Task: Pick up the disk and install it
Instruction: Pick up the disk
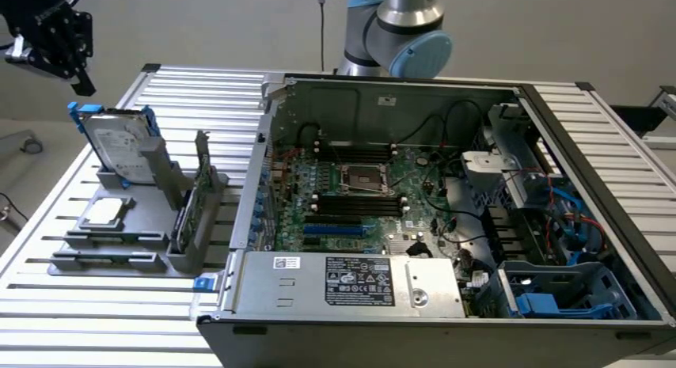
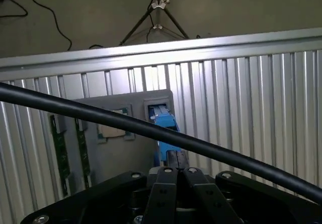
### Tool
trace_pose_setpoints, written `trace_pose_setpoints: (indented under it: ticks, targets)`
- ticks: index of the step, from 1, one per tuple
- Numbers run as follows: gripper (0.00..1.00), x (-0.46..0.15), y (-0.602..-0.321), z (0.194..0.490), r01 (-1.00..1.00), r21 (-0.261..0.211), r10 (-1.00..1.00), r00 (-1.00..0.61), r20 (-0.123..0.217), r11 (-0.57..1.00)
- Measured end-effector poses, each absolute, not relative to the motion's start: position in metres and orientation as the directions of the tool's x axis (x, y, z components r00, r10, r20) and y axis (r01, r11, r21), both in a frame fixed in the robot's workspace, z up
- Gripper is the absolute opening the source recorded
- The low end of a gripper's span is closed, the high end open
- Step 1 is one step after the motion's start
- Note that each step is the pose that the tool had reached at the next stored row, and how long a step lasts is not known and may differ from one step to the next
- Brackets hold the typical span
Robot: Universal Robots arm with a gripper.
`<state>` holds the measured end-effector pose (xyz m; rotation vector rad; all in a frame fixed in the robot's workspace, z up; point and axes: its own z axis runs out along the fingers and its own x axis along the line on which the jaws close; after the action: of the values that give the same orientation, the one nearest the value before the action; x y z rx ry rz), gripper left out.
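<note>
The disk (image 1: 116, 142) stands upright in a slot of the grey holder (image 1: 106, 261) at the exterior view's left. It is silver-grey with a white label and blue rails. My gripper (image 1: 81, 85) hangs in the air above and to the left of it, shut with nothing between its fingers and not touching the disk. In the wrist view the shut gripper (image 2: 176, 157) points down at the blue rail of the disk (image 2: 164, 122) in the holder (image 2: 121, 158) below.
An open computer case (image 1: 591, 146) fills the exterior view's right, with a long grey box (image 1: 349, 282) at its front and blue bays (image 1: 560, 298) at its corner. A square chip (image 1: 106, 212) and upright cards (image 1: 195, 202) sit in the holder. A black cable (image 2: 75, 110) crosses the wrist view.
</note>
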<state>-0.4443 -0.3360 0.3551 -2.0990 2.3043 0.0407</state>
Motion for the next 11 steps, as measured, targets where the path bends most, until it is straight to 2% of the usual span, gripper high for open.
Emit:
trace_pose_setpoints:
  ticks: [11]
  targets:
    - [0.11, -0.4463, -0.3258, 0.352, -1.0, -0.002, -1.0, 0.001, -0.025, -0.001]
